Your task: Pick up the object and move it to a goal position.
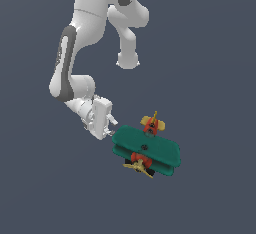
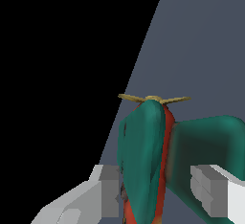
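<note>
One arm, one toy: I'm running the Panda and its pincer (image 1: pixel 113 126) sits at the wing tip of the biplane (image 1: pixel 146 149), on the plane's 9 o'clock side in the exterior view. The biplane is in the lower middle of that view, teal wings (image 1: pixel 150 147) stacked, yellow propeller (image 1: pixel 139 167) toward 6 o'clock, yellow tail fins (image 1: pixel 152 122) toward 12. I can't tell from these renders whether it rests on the grey bench (image 1: pixel 215 78) or is already a bit off it; no shadow or contact line is readable. In the wrist view the pincer's fingers (image 2: pixel 111 189) stand apart, one on each side of a teal wing (image 2: pixel 143 161), the near one just beside or touching the wing edge, the other with a visible gap, so not clamped yet as I read it. Step in hand, my call: grasp stage, pincer placed around the wing, closing not finished. Next move needs a squeeze on the wing until both pads bear, then a straight lift, then transport. No goal marker shows in either view, so target direction is unknown to me. Risk: thin curved wing could slip or twist the plane.
</note>
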{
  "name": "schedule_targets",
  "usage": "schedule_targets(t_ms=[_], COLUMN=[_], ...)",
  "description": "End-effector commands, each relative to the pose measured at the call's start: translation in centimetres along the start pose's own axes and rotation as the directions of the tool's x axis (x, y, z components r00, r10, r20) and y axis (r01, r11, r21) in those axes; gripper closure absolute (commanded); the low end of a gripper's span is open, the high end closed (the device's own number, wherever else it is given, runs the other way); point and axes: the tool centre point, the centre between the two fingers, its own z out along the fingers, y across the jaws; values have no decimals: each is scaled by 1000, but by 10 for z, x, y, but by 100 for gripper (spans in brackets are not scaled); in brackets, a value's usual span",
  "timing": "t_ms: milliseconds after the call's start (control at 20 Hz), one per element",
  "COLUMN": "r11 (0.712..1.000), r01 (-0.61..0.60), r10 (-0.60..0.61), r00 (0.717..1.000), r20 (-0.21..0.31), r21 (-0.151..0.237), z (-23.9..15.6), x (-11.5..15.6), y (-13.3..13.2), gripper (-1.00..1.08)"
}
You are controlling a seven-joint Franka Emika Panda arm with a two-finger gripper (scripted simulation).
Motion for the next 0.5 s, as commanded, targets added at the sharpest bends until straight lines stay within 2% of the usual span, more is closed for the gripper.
schedule_targets(t_ms=[0, 450], r11=[1000, 1000], r01=[-5, -18], r10=[5, 18], r00=[1000, 1000], r20=[3, -2], r21=[-3, 4], z=[1, 4], x=[-4, -2], y=[4, 2], gripper=[-20, -20])
